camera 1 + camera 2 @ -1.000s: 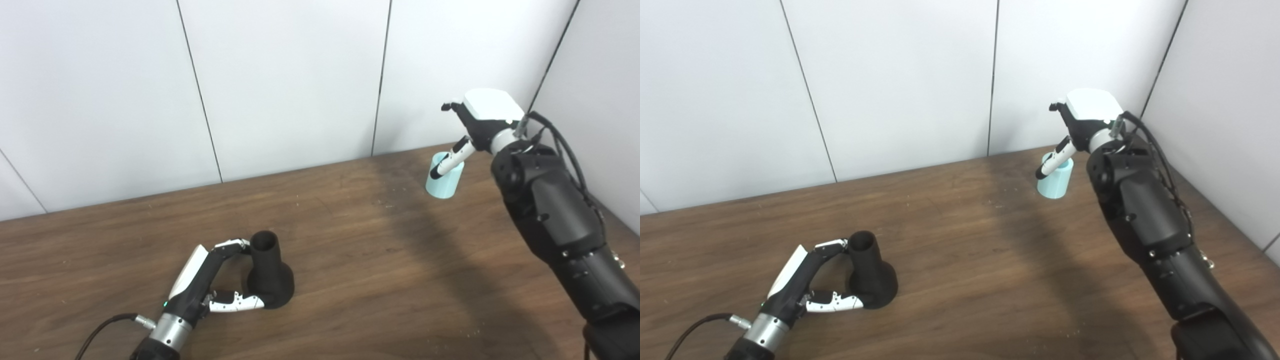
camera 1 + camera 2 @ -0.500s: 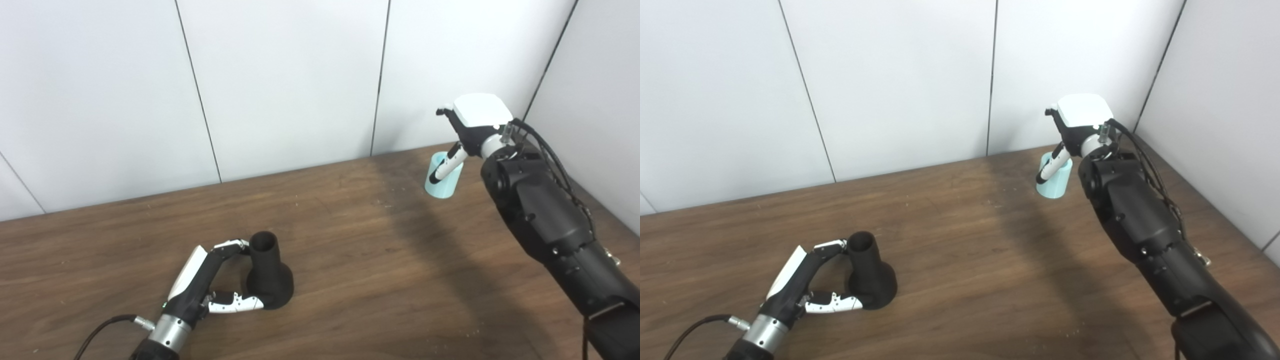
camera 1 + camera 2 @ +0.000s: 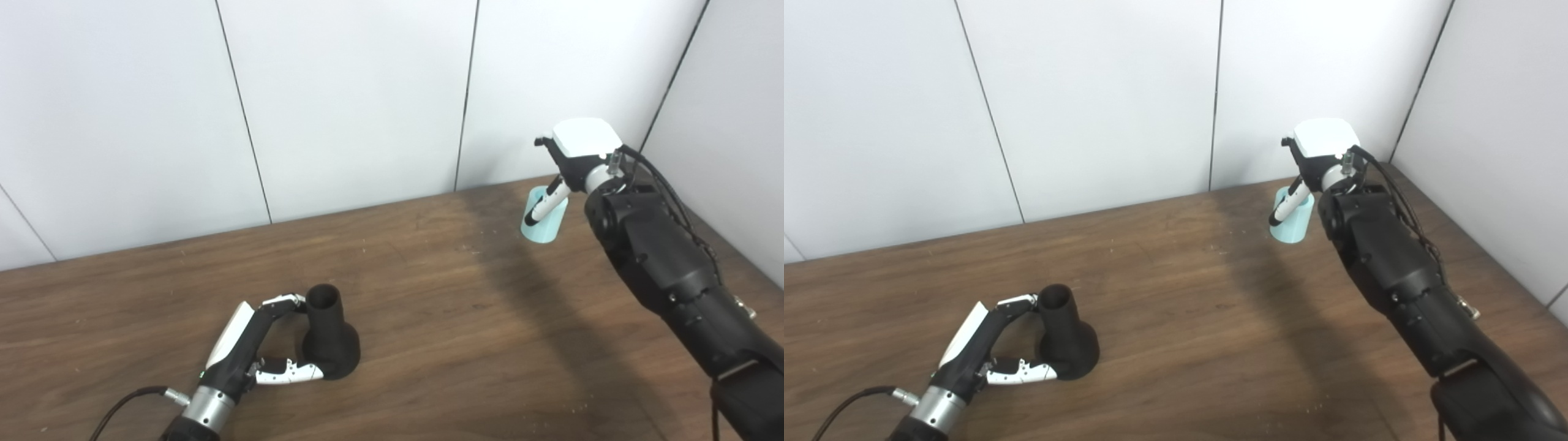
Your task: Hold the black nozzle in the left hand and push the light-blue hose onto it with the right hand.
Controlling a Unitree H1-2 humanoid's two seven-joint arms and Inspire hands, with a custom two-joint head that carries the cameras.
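Your left hand (image 3: 248, 349) sits low at the near left of the wooden table (image 3: 429, 294), cupped around the black nozzle (image 3: 327, 340). One finger tip touches the narrow upper neck near its open rim, and the white thumb lies along the flared base. The fingers are spread in a wide curl, touching the nozzle but not wrapped tight; you cannot tell whether that contact counts as a firm hold. The nozzle stands upright on its wide base, open end up, resting on the tabletop.

Your right hand (image 3: 1320, 156) is far across the table at the back right corner, close to the white wall panels (image 3: 343, 98). Its white back faces up. One white finger (image 3: 1289, 205) with a dark tip angles down across the front of the light-blue hose (image 3: 1292, 220). The hand has not closed on the hose.

The hose piece stands upright on the table, short and cylindrical, well apart from the nozzle
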